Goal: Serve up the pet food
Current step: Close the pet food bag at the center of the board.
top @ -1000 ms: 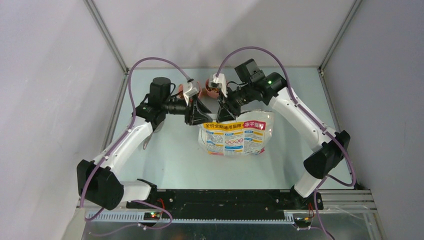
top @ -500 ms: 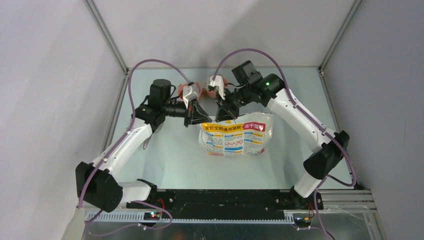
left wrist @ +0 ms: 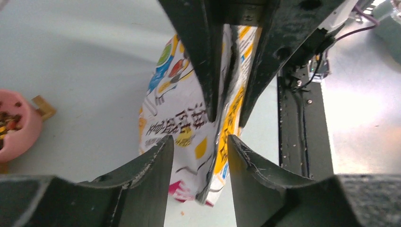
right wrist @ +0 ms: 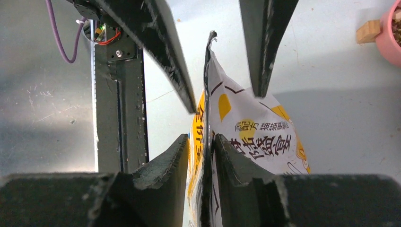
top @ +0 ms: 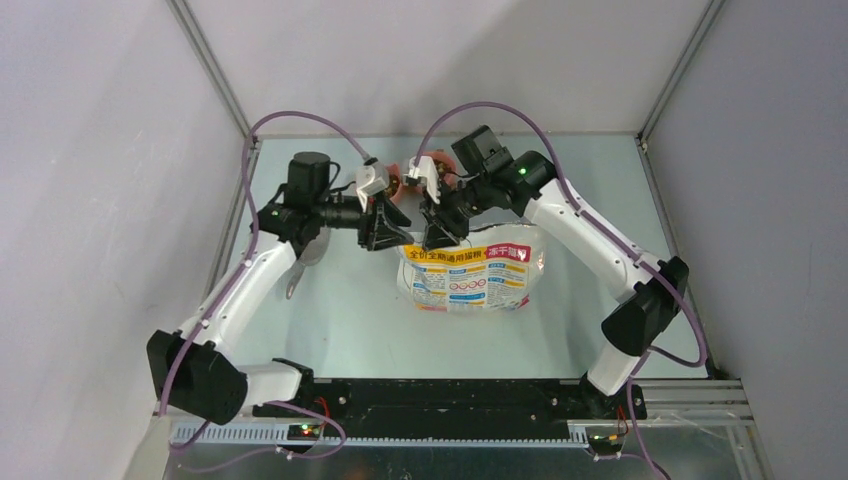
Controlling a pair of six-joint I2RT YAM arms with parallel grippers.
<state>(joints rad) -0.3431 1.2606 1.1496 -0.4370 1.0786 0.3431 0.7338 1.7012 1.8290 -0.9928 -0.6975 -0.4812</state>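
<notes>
- The printed bag (top: 470, 275) is seen near the middle of the table (top: 330, 320). Its printed face is turned up and its top edge points toward the far side.
- The left tool (left wrist: 201, 142) is spread apart, with the bag's thin top edge passing between its fingers. The fingers sit wider than that edge, so nothing is actually gripped there.
- The right tool (right wrist: 202, 139) is set over the same edge from the opposite side, with its fingers much closer to the bag. Whether the edge is pinched or just loose in there honestly can't be told.
- The pet food (left wrist: 6, 122) is found in a pink bowl (left wrist: 29, 127) at the far part of the table, behind both tools and apart from the bag.
- A little wooden block (left wrist: 43, 106) is parked just beside the bowl.
</notes>
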